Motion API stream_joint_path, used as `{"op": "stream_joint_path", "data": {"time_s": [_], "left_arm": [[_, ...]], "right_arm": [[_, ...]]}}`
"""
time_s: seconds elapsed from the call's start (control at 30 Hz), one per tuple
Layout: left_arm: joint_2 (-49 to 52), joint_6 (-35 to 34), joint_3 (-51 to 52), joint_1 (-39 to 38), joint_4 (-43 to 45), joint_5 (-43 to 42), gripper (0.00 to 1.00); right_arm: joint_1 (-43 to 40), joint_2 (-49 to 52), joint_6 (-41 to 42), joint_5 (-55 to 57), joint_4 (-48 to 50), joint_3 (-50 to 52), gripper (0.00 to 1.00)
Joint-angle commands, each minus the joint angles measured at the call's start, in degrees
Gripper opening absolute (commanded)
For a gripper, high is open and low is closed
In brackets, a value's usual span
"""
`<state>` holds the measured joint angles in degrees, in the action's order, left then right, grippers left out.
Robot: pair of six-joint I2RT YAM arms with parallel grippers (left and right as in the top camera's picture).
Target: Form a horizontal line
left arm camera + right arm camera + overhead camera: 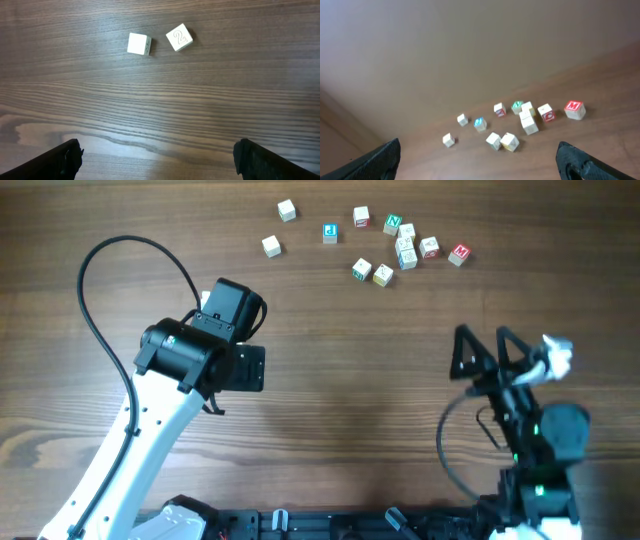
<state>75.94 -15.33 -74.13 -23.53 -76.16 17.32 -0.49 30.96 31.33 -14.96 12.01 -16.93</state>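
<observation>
Left end effector and right end effector are held spread open and empty above the tabletop. The horizontal line, judged barely begun, is seen upper right among scattered cubes. A loose cube must next be approached and grasped.

A dark wood-grain table meets a plain beige wall under soft light.

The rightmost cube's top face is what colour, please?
Red, on the rightmost cube; right wrist view shows it best.
</observation>
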Motion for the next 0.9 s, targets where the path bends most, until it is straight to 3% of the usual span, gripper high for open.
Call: {"op": "stream_joint_path", "data": {"time_s": [0.0, 0.13, 0.23, 0.5, 0.87], "left_arm": [[-0.09, -0.50, 0.24, -0.11, 0.11, 0.72, 1.00], [-0.09, -0.48, 0.24, -0.11, 0.11, 0.72, 1.00], [-0.09, -0.50, 0.24, -0.11, 0.11, 0.74, 1.00], [-0.09, -0.50, 0.24, -0.11, 0.11, 0.74, 1.00], [-0.09, -0.50, 0.24, -0.11, 0.11, 0.74, 1.00]], "right_arm": [[-0.24, 14.08, -3.15, -5.03, -1.05, -8.59, 0.99], [-0.24, 31.61, -6.36, -7.61, -5.22, -20.70, 0.96], [0.98, 45.66, -13.27, -7.13, -12.94, -34.77, 0.96], [4.61, 74.93, -20.94, 0.76, -33.42, -69.16, 0.95], [4.85, 92.54, -26.84, -4.83, -31.19, -71.14, 0.81]]}}
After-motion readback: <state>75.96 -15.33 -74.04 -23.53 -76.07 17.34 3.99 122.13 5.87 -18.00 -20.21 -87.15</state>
